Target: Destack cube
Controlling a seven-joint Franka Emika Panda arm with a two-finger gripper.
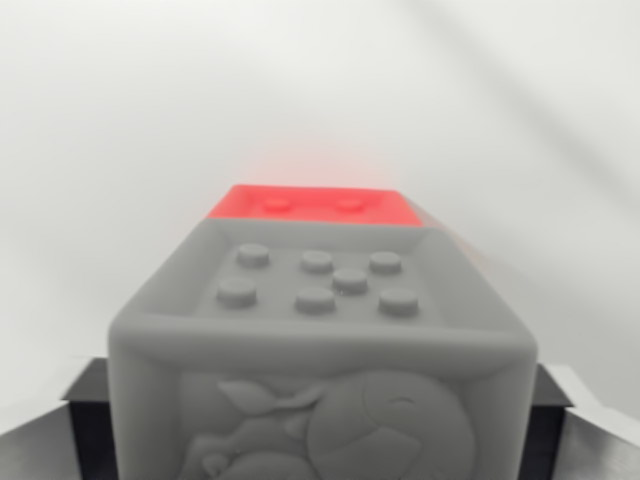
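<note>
A grey cube (320, 330) fills the lower middle of the wrist view, with round studs on the face turned up in the picture and a raised figure on the face nearest the camera. My gripper (320, 420) straddles it: the dark fingers (90, 420) press against its left and right sides, shut on it. A red cube (315, 205), also studded, shows just past the grey cube's far edge. Only a strip of it is visible, and the rest is hidden behind the grey cube.
A plain white surface (150, 120) lies all around both cubes, with a faint red glow just beyond the red cube. Soft shadows cross the upper right.
</note>
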